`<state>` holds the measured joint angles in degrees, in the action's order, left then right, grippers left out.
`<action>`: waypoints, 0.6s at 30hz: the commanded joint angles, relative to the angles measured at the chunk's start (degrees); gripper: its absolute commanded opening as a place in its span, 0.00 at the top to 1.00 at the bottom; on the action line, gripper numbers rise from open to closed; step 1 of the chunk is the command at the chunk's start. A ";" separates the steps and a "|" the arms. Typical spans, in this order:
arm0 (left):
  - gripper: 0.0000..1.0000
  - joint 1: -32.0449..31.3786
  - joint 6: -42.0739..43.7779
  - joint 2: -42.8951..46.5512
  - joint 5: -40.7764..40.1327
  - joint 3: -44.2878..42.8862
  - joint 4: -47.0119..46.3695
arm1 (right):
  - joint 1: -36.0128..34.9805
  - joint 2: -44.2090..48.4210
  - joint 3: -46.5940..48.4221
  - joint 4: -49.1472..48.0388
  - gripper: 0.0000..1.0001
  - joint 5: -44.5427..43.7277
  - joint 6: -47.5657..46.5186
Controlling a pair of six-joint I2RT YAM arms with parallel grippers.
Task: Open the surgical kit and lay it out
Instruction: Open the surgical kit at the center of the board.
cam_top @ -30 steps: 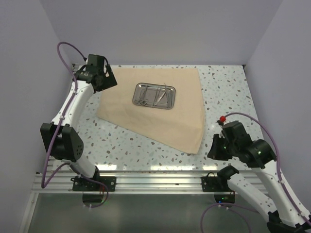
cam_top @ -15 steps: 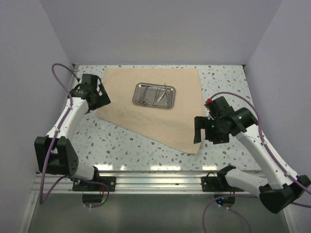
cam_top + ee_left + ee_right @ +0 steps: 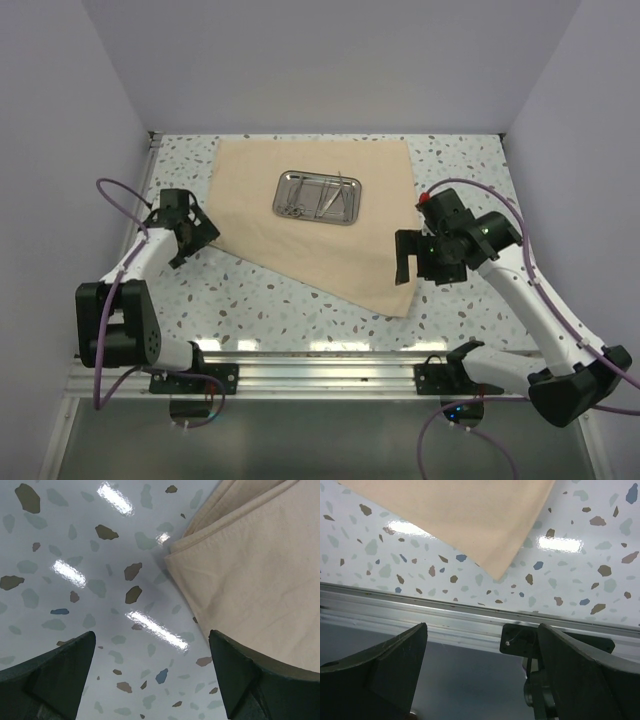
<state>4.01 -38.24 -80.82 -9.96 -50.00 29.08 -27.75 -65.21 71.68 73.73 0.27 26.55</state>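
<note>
Cloth wrap [image 3: 330, 240], steel tray [image 3: 318, 196] atop it, left pincer [image 3: 196, 236] and right pincer [image 3: 403, 262] at its edges, both agape, empty.

We count one cloth [image 3: 330, 245] and one tray [image 3: 355, 203]. In the tray lie several thin steel instruments [image 3: 315, 197], too small and crossed over for us to number. We count two arms, the left arm [image 3: 140, 262] and the right arm [image 3: 535, 305]. They carry two grippers, the left gripper [image 3: 197, 233] and the right gripper [image 3: 403, 262]. Each gripper shows two fingers [image 3: 50, 680]. We see one rail [image 3: 320, 372].
</note>
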 commanded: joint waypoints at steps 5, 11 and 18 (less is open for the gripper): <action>0.01 0.47 -4.56 -1.98 -1.38 3.50 -12.63 | 0.06 0.00 -4.00 -4.29 0.04 -2.30 -0.97; 0.10 0.47 -5.00 -4.69 -3.40 4.91 -17.92 | 0.06 -1.85 -4.01 -5.79 0.04 -2.12 -0.70; 0.24 0.38 -5.36 -9.44 -2.53 5.96 -22.40 | 0.06 -4.05 -2.77 -5.79 0.04 -3.53 -1.32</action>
<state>4.01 -42.74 -89.03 -12.01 -45.08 12.14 -27.75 -68.90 67.24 69.14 -2.07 26.41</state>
